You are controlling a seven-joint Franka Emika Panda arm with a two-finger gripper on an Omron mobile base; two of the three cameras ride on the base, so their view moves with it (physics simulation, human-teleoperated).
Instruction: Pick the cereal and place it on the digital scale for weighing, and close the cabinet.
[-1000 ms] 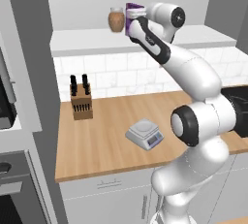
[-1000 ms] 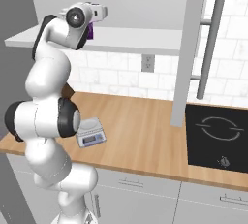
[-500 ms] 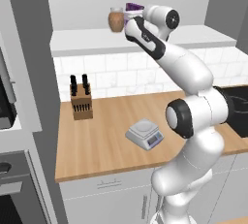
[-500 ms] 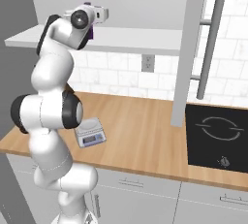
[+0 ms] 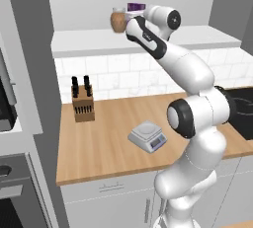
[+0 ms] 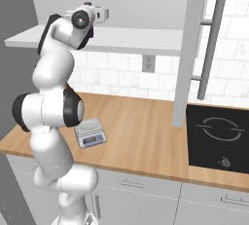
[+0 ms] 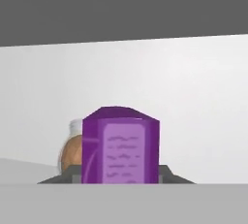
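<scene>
So far the task looks barely begun, judging by how things lie. At the left of the wooden bench stands a brown wooden knife block with dark handles, against the white tiled wall. Above it, on the pale cabinet shelf, sits a round brown jar with a pale lid, and just beside it, to the right, the small purple rectangular cereal box stands upright. The white arm reaches up to that shelf, and its tool is at the box: in the hand view the purple box sits right between the two dark finger tips, which only flank its lower sides, so the tool reads as not yet pinching the cereal. The box seems not yet lifted off the shelf, though its base is hidden.

Lower and nearer the middle of the bench lies the small flat light-grey digital scale with a round plate and bluish display, its plate bare. Farther right, the large grey cabinet door with a long silver bar handle stands swung open, next to the black hob.

Left to do: grip and lift the cereal out, carry it down to the scale, set it on the plate, then shut the cabinet.
</scene>
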